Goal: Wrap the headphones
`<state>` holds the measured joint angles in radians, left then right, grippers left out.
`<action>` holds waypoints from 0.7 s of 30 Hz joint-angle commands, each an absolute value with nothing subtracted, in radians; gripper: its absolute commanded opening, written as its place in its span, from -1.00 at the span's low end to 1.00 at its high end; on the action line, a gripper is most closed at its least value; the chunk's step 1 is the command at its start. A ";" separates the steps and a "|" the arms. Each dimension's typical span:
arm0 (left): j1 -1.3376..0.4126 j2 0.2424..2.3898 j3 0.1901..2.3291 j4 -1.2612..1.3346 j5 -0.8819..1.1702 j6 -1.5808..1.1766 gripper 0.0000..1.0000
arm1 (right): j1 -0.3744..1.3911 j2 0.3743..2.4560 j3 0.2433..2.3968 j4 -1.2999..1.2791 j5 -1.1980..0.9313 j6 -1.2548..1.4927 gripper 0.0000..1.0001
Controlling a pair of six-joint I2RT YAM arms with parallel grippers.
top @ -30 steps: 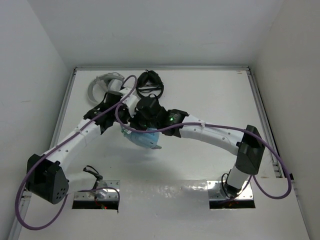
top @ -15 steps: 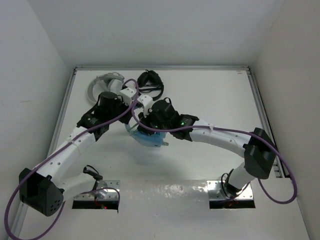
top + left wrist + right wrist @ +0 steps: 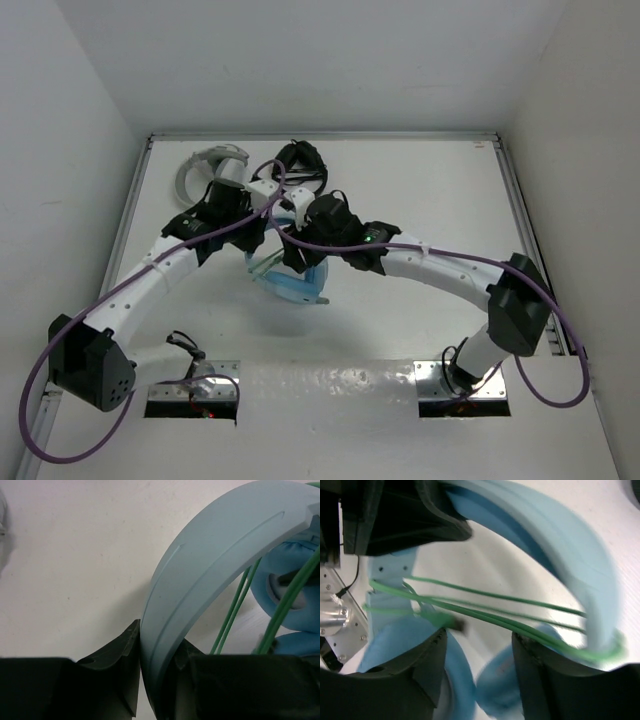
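The light blue headphones (image 3: 293, 285) hang above mid-table between both arms. In the left wrist view my left gripper (image 3: 159, 666) is shut on their curved headband (image 3: 215, 555), one finger on each side. Strands of the thin green cable (image 3: 235, 605) run behind the band toward a padded earcup (image 3: 292, 602). My right gripper (image 3: 479, 639) stands open over the earcups, and the green cable (image 3: 510, 600) stretches across just above its fingertips, ungripped. The cable's plug (image 3: 451, 622) hangs by the left fingertip. From above, the left gripper (image 3: 262, 232) and the right gripper (image 3: 298, 258) crowd over the headphones.
Light grey headphones (image 3: 205, 165) lie at the back left, with black headphones (image 3: 300, 165) beside them, both just behind the arms. Metal rails edge the table on the left (image 3: 125, 235) and right (image 3: 525, 235). White walls enclose three sides.
My right gripper has gone from shut to open, and the green cable now lies loose across its fingertips. The left gripper stays clamped on the headband. Both wrists shifted slightly.
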<state>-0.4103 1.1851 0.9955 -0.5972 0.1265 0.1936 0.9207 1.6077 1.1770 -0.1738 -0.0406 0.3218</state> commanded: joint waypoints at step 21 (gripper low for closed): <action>-0.414 1.281 1.152 -0.792 0.135 0.094 -1.00 | 0.881 1.454 1.161 -0.382 0.144 0.590 0.40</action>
<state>-0.4110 1.2861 1.0790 -0.8158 0.1375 0.1886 0.8848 1.4773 1.1851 -0.3767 0.0982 0.4488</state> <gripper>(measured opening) 0.177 0.699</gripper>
